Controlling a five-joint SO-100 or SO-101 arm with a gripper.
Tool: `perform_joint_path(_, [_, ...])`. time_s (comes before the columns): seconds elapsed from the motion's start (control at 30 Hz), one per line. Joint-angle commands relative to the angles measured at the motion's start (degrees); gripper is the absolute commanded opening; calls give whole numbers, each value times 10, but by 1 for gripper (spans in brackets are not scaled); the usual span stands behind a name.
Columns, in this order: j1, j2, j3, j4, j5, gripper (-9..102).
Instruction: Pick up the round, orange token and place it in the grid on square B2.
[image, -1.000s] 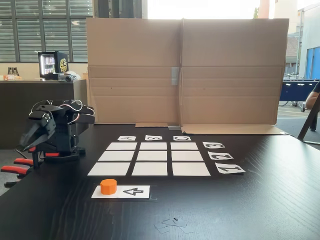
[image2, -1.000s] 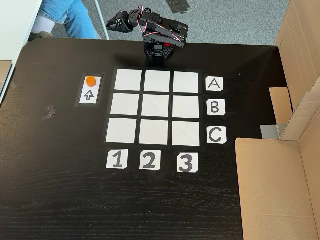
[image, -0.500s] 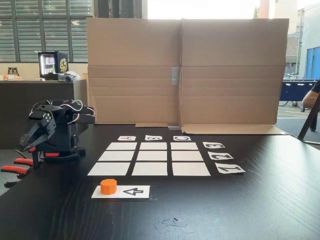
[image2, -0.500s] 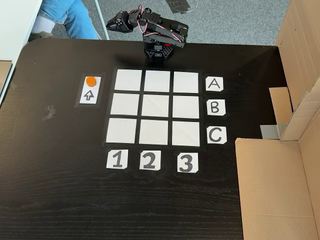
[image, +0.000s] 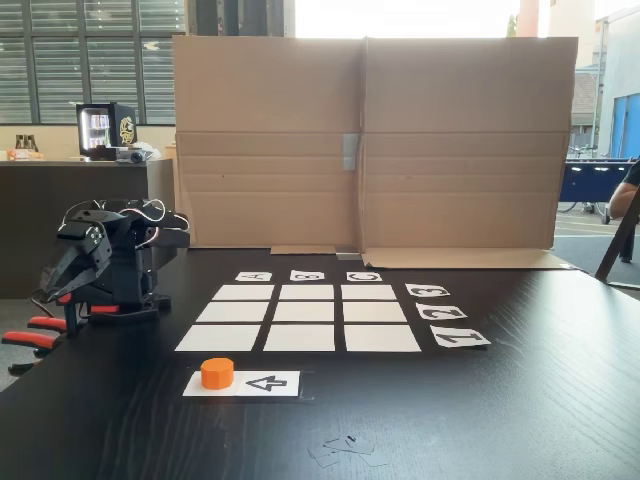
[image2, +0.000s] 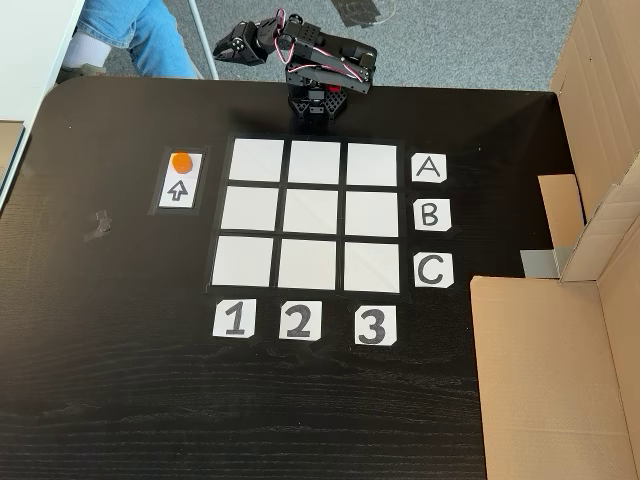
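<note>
Resting folded: my arm sits at the table's far edge in the top-down fixed view.
Claw: my claw hangs past that edge, holding nothing; it is shut.
Token: the orange token lies well apart from my claw, on a white arrow strip.
Grid: the grid spreads beside the strip.
Square B2: square B2, farther from my claw, lies bare.

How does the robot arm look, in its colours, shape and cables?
The arm is small and black, built from blocky angular segments. Thin red and white cables loop over its top. The gripper is black too, with pointed fingers. Red-handled clamps sit beside its base at the table edge.
</note>
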Motion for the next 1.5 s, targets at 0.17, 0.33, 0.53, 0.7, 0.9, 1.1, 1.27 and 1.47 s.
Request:
perform_joint_path(0.17, [-17,-113,-128,43,-4,-1])
perform_joint_path(0.33, [-28,-216,-236,100,-4,-1])
perform_joint_path(0.53, [-57,-342,-384,173,-2,0])
perform_joint_path(0.7, [-88,-417,-459,208,-4,6])
perform_joint_path(0.9, [-105,-530,-558,252,-17,20])
perform_joint_path(1.1, [-131,-634,-655,320,-39,47])
perform_joint_path(1.27, [-171,-696,-722,382,-92,63])
perform_joint_path(1.47, [-224,-782,-797,398,-127,71])
